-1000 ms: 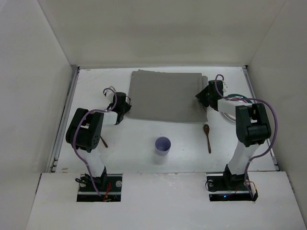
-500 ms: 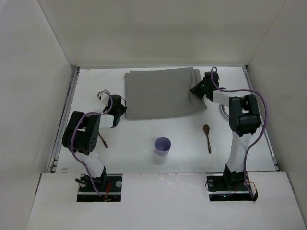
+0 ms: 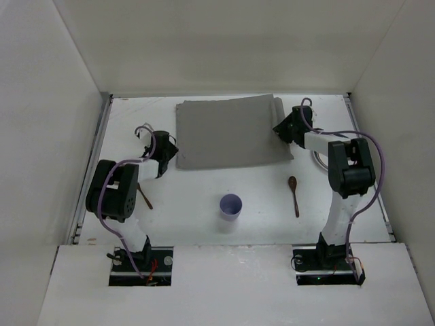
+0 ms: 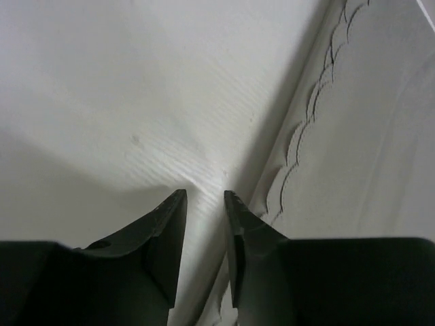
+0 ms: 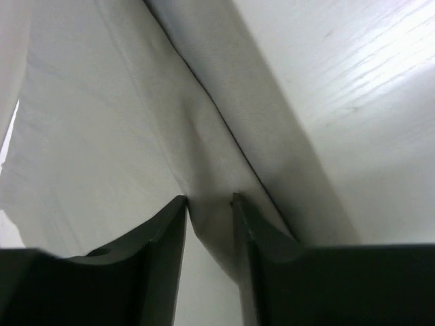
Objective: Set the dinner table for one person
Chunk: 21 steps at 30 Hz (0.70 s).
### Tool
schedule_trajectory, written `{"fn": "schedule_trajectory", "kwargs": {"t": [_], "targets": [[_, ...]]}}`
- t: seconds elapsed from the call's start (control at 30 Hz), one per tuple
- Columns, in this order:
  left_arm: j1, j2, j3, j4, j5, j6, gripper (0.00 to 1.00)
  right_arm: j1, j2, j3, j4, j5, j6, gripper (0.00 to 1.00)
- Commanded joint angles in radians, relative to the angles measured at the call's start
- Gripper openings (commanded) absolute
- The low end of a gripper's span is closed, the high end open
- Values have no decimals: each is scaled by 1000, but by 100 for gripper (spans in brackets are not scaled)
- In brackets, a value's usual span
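The tabletop is matte white, and close up it carries a faint grain of fine parallel streaks. The cloth mat on its far half is plain mid-grey with no print (its left edge is cut in small scallops, a darker line against the white). The cup is pale lavender. The spoon at the near right is dark brown, as is the thin utensil at the near left. The left arm and right arm are black and white, looped with purple cables. The left gripper and right gripper are black.
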Motion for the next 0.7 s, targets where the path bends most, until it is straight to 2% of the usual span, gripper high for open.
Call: {"fn": "schedule_trajectory", "kwargs": {"t": [0.0, 0.07, 0.1, 0.2, 0.27, 0.33, 0.37, 0.43, 0.53, 0.57, 0.6, 0.67], "targets": [[-44, -125, -51, -51, 11, 31, 35, -21, -83, -31, 13, 110, -23, 47], [-59, -149, -62, -99, 29, 54, 43, -27, -119, -54, 21, 156, -37, 66], [-68, -160, -68, -134, 35, 65, 47, -28, -142, -67, 29, 182, -49, 72], [-90, -171, -89, -153, 38, 68, 50, -24, -233, -113, 46, 252, -84, 81], [-96, -148, -82, -151, 40, 72, 47, -15, -297, -142, 58, 307, -100, 85], [-99, -116, -59, -151, 41, 82, 36, 11, -357, -177, 78, 342, -104, 85], [-99, -100, -45, -151, 37, 82, 30, 21, -383, -197, 92, 348, -106, 82], [-93, -74, -20, -147, 32, 71, 19, 45, -422, -241, 115, 351, -100, 71], [-84, -48, -2, -114, 3, 48, 8, 88, -449, -298, 145, 353, -89, 37], [-79, -47, 0, -105, -14, 39, 7, 102, -449, -310, 148, 351, -89, 31], [-71, -45, 0, -99, -31, 30, 6, 114, -445, -321, 148, 344, -88, 27], [-58, -44, -2, -93, -44, 20, 5, 131, -423, -334, 150, 325, -84, 26]]}}
